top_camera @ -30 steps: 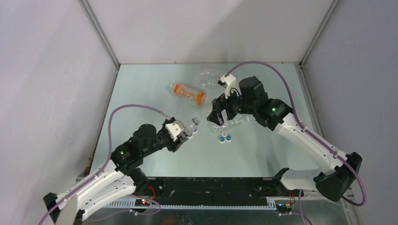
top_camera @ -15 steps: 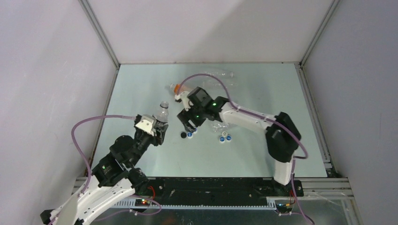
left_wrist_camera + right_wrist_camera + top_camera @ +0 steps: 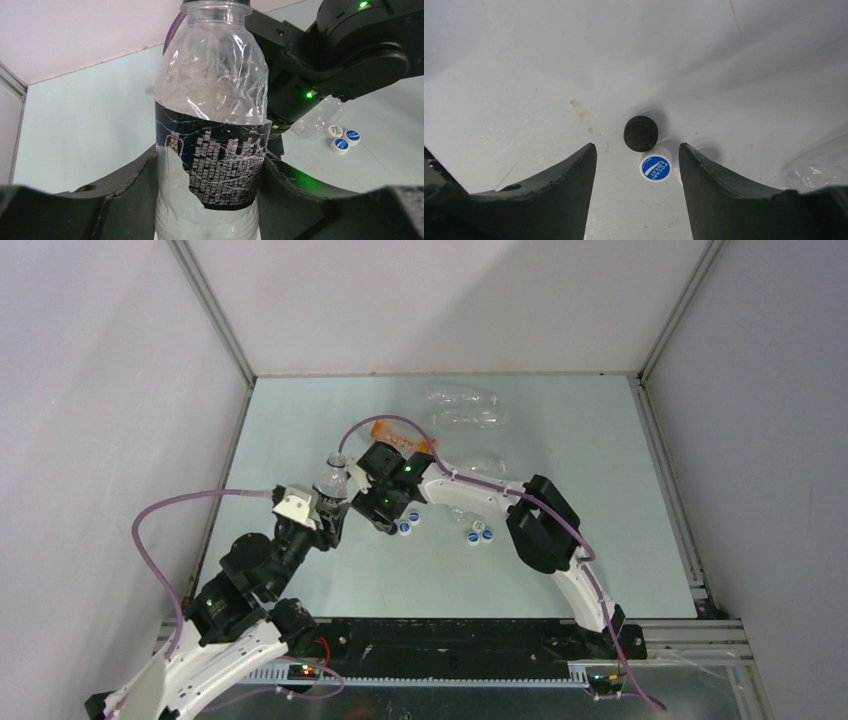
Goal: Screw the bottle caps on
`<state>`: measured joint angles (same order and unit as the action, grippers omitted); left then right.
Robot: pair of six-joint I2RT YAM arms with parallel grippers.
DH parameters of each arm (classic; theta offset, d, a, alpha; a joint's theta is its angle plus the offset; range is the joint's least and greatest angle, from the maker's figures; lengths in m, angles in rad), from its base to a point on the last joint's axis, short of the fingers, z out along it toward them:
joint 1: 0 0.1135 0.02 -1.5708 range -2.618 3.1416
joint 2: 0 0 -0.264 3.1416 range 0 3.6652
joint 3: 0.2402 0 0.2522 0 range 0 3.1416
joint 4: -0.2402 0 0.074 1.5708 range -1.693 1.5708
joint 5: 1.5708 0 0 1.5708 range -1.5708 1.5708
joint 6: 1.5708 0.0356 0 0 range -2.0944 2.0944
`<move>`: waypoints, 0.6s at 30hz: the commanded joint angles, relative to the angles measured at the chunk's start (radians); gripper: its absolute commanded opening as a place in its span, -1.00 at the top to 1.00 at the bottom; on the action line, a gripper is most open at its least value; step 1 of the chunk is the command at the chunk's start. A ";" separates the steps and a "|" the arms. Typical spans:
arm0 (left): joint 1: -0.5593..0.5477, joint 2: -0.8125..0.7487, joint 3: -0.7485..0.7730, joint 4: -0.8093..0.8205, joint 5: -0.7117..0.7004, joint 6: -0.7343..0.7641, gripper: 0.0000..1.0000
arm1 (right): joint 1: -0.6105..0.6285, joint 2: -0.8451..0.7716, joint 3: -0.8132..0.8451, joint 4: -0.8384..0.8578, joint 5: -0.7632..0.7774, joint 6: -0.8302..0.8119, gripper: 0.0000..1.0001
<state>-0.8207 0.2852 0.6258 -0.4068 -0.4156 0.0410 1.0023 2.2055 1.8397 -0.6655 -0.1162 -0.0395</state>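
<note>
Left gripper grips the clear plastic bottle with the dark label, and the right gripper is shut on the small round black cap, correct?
No. The right wrist view shows the right gripper open above the round black cap lying on the table. The rest stands.

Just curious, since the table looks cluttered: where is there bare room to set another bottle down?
Bare table lies at the far left, between the left wall and the orange bottle; at the right, beyond the right arm; and between the caps and the near edge. The middle is crowded: caps, clear bottles, and the left arm meeting the right.
</note>
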 commanded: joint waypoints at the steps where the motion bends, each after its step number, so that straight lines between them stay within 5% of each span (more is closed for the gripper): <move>1: -0.003 0.014 0.035 0.000 0.007 -0.010 1.00 | 0.010 0.051 0.071 -0.071 0.028 -0.024 -0.24; 18: -0.004 0.056 0.052 0.001 0.020 -0.001 1.00 | 0.039 0.143 0.132 -0.108 0.091 -0.048 0.03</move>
<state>-0.8207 0.3294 0.6327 -0.4309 -0.4046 0.0422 1.0332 2.3302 1.9270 -0.7650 -0.0582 -0.0673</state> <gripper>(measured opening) 0.610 0.495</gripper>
